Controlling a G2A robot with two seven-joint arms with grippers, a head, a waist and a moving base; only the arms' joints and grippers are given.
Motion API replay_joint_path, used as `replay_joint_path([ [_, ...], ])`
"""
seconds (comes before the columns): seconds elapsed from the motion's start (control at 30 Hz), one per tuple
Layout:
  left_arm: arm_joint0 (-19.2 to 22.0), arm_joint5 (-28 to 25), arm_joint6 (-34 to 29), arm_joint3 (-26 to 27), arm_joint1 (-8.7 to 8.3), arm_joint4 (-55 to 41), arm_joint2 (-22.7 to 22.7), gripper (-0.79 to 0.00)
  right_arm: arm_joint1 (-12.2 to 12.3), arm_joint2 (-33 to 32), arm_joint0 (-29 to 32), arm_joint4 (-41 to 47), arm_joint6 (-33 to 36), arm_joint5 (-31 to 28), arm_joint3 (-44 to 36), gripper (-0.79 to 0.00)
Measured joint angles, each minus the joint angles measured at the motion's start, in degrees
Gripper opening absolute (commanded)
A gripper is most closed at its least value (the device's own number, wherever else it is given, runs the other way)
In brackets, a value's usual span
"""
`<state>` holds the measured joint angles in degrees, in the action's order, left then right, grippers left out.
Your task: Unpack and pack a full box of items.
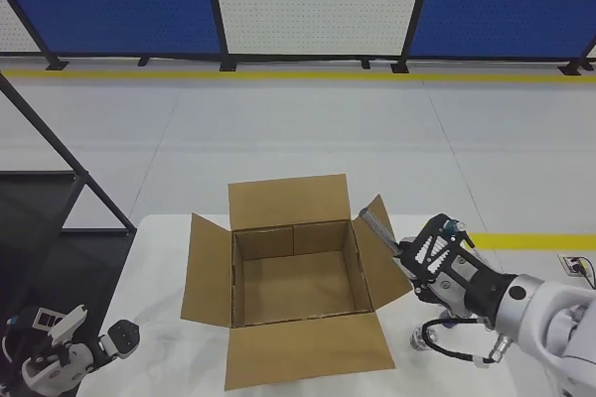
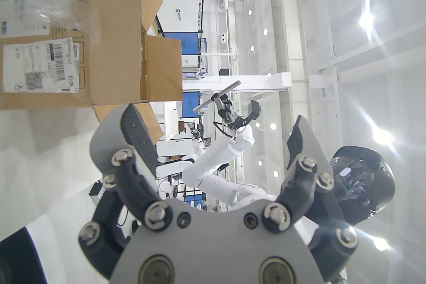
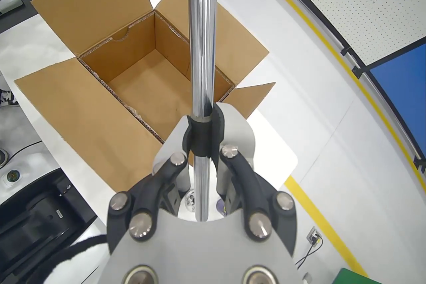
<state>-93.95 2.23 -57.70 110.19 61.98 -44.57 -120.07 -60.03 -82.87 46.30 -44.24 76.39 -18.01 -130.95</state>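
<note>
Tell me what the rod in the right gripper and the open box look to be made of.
The rod, clamped in the right gripper: metal, likely polished or chromed steel, judging by mirror-like streaks along it. The box: corrugated cardboard, matte brown, fluting showing on its cut rim.

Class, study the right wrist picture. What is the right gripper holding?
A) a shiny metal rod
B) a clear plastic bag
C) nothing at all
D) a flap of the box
A: the right gripper is shut on a shiny metal rod, clamped between its dark pads, with the rod's long end pointing toward the open cardboard box.
</note>
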Motion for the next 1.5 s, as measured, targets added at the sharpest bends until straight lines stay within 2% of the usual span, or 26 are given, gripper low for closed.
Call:
replay_joint_path([
  [0.23, 0.0, 0.0, 0.0, 0.0, 0.0, 0.0, 0.0, 0.0, 0.0, 0.6, 0.3, -0.3, -1.0, -0.6, 0.2, -0.785],
  [0.33, 0.0, 0.0, 0.0, 0.0, 0.0, 0.0, 0.0, 0.0, -0.2, 4.8, -1.9, -0.1, -3.0, -1.6, 2.8, -0.785],
  [0.5, 0.0, 0.0, 0.0, 0.0, 0.0, 0.0, 0.0, 0.0, -1.8, 16.7, -13.6, 3.5, -3.8, -0.4, 13.2, -0.785],
  [0.67, 0.0, 0.0, 0.0, 0.0, 0.0, 0.0, 0.0, 0.0, -4.8, 29.2, -25.1, 5.3, -5.6, 4.8, 24.5, -0.785],
  [0.87, 0.0, 0.0, 0.0, 0.0, 0.0, 0.0, 0.0, 0.0, -8.5, 40.1, -33.5, 5.3, -7.2, 10.0, 34.8, -0.785],
  [1.07, 0.0, 0.0, 0.0, 0.0, 0.0, 0.0, 0.0, 0.0, -11.7, 48.1, -36.9, 2.7, -7.9, 14.2, 41.9, -0.785],
  [1.23, 0.0, 0.0, 0.0, 0.0, 0.0, 0.0, 0.0, 0.0, -14.1, 52.2, -37.9, 3.2, -8.7, 16.2, 47.7, -0.785],
  [1.5, 0.0, 0.0, 0.0, 0.0, 0.0, 0.0, 0.0, 0.0, -14.3, 52.5, -38.0, 3.3, -8.7, 16.2, 48.5, -0.785],
])
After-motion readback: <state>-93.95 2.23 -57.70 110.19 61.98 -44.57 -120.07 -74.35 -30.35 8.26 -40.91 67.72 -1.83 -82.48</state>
